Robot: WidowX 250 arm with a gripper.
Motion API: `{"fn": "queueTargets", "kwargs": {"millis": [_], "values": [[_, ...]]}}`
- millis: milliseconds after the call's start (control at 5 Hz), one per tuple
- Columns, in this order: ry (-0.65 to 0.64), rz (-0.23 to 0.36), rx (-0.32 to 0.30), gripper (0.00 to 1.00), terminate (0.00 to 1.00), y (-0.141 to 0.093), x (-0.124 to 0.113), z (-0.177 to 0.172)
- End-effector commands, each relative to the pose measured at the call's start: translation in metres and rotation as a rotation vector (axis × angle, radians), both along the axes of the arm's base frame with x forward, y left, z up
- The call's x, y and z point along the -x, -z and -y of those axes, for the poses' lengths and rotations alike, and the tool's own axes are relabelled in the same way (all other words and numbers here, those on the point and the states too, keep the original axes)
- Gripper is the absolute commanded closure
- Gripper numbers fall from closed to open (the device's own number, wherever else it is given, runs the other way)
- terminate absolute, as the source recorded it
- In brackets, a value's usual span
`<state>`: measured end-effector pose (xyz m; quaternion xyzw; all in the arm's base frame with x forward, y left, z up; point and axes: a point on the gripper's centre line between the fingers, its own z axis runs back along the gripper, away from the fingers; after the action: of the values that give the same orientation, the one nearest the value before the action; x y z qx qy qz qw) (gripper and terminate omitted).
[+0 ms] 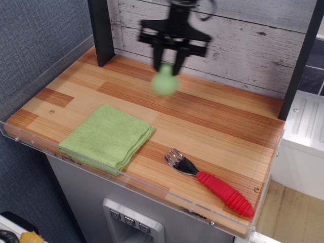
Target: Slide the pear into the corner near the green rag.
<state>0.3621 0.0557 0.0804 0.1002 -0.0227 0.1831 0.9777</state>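
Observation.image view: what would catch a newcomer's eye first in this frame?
First the black claw at the back of the table, closed on the narrow top of the blurred pale green pear. Next, the green rag lying flat near the front left edge. Then the fork with its bright red handle, lying at the front right.

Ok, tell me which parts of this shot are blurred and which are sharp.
In the observation.image view, the gripper and the pear between its fingers are smeared by motion blur, their edges soft. The green rag, the fork and the wood-plank tabletop are crisp. Lighting is even, with only a faint sheen on the clear acrylic rim.
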Motion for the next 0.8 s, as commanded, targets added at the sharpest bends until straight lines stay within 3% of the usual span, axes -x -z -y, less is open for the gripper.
{"fn": "queueTargets", "kwargs": {"millis": [0,200,600], "values": [[-0.191,0.027,-0.029,1.0,0.0,-0.01,0.032,-0.073],[-0.256,0.019,-0.064,1.0,0.0,-0.007,0.044,-0.099],[-0.316,-0.011,-0.074,1.0,0.0,0.007,0.056,-0.124]]}}
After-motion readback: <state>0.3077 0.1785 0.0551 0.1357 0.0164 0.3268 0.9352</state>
